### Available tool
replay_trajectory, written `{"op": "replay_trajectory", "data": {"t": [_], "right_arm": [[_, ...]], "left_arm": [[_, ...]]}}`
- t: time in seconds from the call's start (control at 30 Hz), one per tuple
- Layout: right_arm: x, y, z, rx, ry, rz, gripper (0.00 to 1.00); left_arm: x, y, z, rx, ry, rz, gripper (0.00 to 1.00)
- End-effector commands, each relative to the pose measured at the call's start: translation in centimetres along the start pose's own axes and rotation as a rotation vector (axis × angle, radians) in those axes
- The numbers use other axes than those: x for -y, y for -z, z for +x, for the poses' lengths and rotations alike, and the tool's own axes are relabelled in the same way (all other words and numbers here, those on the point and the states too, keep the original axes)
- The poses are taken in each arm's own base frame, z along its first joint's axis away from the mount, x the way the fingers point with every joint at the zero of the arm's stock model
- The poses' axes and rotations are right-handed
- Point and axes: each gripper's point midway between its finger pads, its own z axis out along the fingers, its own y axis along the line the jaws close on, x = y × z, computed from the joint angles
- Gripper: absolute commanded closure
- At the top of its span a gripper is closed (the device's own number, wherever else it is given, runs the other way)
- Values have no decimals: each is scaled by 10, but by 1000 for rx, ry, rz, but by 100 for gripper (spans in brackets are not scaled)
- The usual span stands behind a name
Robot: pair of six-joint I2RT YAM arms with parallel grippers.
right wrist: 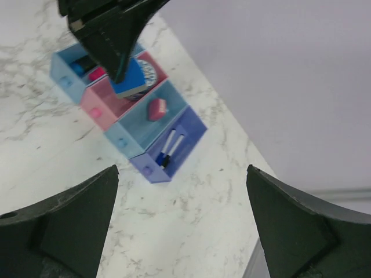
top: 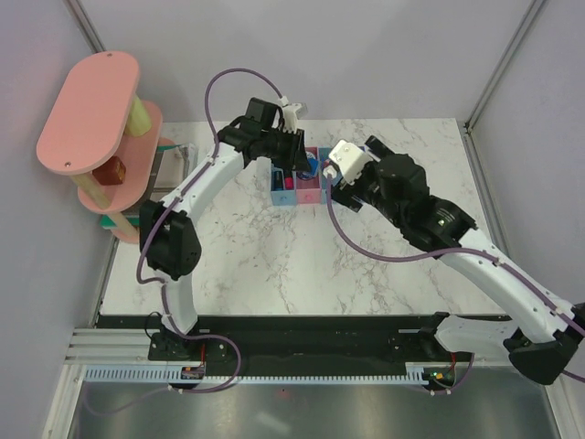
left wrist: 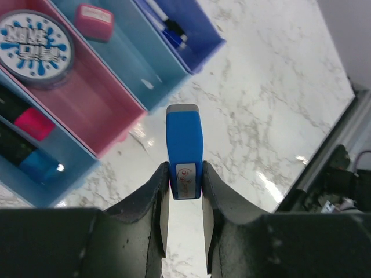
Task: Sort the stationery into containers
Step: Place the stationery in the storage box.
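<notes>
the left gripper [left wrist: 185, 178] is clenched on the blue wedge block [left wrist: 184, 136], pinching only its lower end, so most of it sticks out past the fingers. from the right wrist camera the block hangs above the row of bins, roughly over the pink bin [right wrist: 99, 103], where the round blue roll [left wrist: 35, 47] lies. the right gripper [right wrist: 182, 231] is spread wide with nothing in it, well above the other end of the row.

what worries me is the small hold: the block could twist or slip out. let go off centre, it could hit a wall between bins and bounce onto the table [left wrist: 272, 104], or land on the roll and sit proud. the right gripper is too high to nudge the joined bins.

i can't judge how high the block hangs. the left wrist camera makes it look past the bins' ends, so which bin it is over is unsure. from above, the arms cover most of the row. the markers [left wrist: 32, 124] are cut off at the picture's edge. the pink eraser [left wrist: 94, 21] shows plainly.
</notes>
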Motion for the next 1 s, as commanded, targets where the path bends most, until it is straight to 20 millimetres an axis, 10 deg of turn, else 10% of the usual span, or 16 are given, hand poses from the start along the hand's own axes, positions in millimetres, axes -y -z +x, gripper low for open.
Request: {"op": "replay_trajectory", "data": {"t": [0.0,0.33,0.97], "right_arm": [[61,27,8,-29,-28,330,2],[71,47,44,-133,22,421,2],[57,50,58,-144,15,368,2]], "left_arm": [[-26,-22,-16,-17,-172,-173,98],[-37,-74,-51,-42,-496,-243,98],[-43,-131,3,-221,-764,-182,98]]}}
